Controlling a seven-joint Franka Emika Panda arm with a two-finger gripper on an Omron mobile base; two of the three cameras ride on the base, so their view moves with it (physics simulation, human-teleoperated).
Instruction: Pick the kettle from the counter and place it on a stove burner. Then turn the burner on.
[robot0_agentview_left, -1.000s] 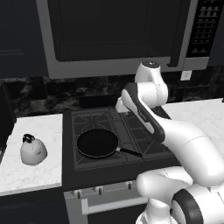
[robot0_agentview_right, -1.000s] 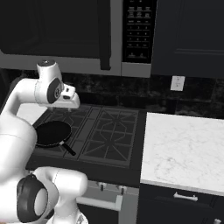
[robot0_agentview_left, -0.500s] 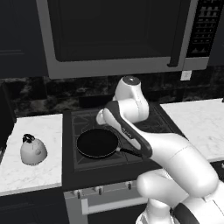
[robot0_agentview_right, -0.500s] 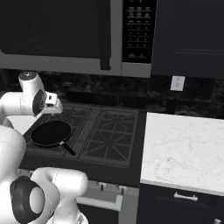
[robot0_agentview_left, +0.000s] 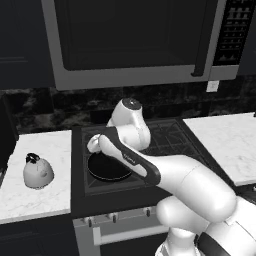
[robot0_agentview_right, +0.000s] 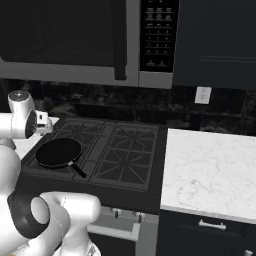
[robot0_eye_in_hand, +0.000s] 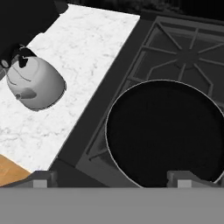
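Counter (robot0_eye_in_hand: 92, 48) holds kettle (robot0_eye_in_hand: 35, 83) beside pan (robot0_eye_in_hand: 164, 131)

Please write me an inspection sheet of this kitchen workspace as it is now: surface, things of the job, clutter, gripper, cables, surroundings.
Surface: white marble counter left of the stove; another white slab on the stove's right.
Job's things: small silvery-white dome kettle with dark handle stands upright on the counter, not held; free black cast-iron stove burner grate right of the pan.
Clutter: round black frying pan on the front left burner.
Gripper: gripper above the pan's near edge, tips wide apart, holding nothing.
Cables: nothing seen.
Surroundings: microwave with dark door above the stove; white wall outlet; dark cabinets.
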